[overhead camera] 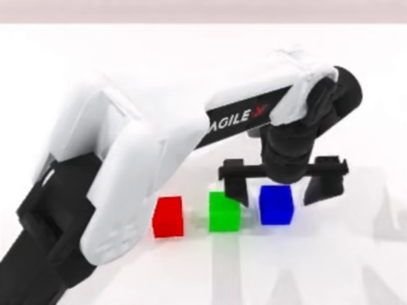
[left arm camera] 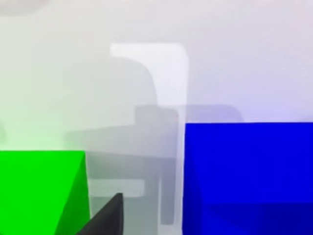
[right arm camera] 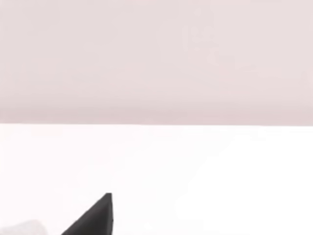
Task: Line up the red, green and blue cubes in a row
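The left gripper [overhead camera: 282, 184] stands over the blue cube [overhead camera: 276, 204], jaws spread astride it; red cube [overhead camera: 168, 216], green cube [overhead camera: 224, 211] and blue form a row on the worktop [overhead camera: 331, 267]. It should rise straight, without nudging blue.

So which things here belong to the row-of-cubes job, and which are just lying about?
Job:
- red cube
- green cube
- blue cube
- left gripper, fingers open, straddling the blue cube

Lying about:
- nothing else on the table; the right arm is out of the top view
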You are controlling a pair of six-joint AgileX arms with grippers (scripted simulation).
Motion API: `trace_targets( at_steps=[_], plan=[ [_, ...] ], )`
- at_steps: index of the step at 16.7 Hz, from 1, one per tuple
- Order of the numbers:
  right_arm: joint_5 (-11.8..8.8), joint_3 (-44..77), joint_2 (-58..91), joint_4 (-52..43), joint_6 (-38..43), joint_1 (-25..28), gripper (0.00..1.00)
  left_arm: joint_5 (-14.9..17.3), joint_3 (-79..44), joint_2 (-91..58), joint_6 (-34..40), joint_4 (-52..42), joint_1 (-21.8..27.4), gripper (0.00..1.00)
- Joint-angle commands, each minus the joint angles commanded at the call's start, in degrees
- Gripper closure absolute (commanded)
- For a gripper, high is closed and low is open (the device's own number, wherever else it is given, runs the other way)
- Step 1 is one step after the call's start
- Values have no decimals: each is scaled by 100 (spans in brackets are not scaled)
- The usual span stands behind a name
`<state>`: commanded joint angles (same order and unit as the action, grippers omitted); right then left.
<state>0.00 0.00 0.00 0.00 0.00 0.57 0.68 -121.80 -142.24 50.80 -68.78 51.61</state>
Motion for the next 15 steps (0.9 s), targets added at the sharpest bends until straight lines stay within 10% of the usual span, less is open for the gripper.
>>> trace_targets(
  at_steps=[15],
  plan=[
    [0, 0, 0, 0, 0, 0, 0, 0, -1636, -25, 3, -1611, -125, 0]
  ],
)
